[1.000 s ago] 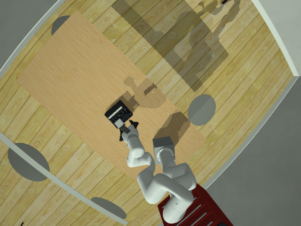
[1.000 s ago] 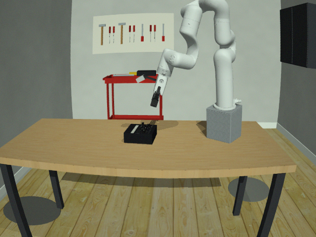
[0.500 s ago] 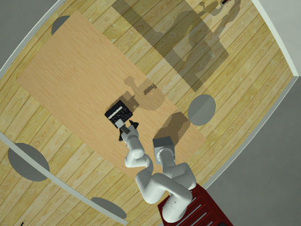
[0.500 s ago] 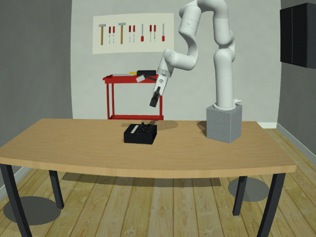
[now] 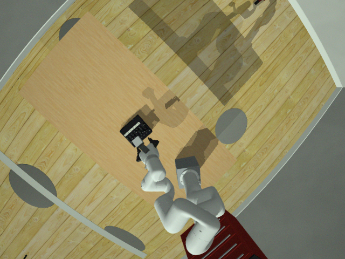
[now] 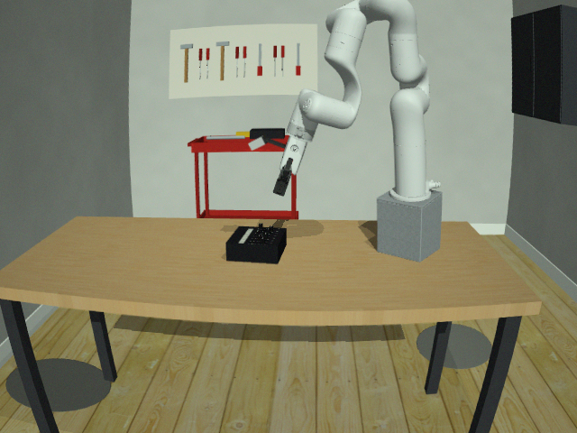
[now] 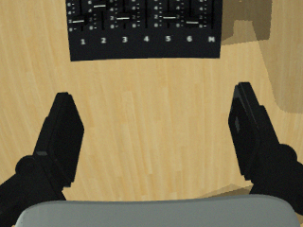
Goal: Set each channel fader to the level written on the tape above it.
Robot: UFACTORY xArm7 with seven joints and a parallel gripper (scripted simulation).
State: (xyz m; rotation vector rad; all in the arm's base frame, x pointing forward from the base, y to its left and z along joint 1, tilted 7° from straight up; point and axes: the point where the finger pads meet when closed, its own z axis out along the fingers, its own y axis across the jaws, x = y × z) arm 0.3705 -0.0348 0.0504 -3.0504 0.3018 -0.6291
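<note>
The black lighting desk (image 5: pixel 136 130) (image 6: pixel 256 244) (image 7: pixel 146 52) stands on its feet near the middle of the wooden table (image 5: pixel 77 83) (image 6: pixel 140 265). My gripper (image 5: pixel 145 149) (image 6: pixel 280 185) (image 7: pixel 153 105) is open and empty. It hangs well above the table, just on the desk's near side, touching nothing.
The arm's grey pedestal (image 5: pixel 187 165) (image 6: pixel 408 230) stands on the table to the right of the desk. A red tool cart (image 6: pixel 242 144) (image 5: pixel 231 245) stands behind the table by the wall.
</note>
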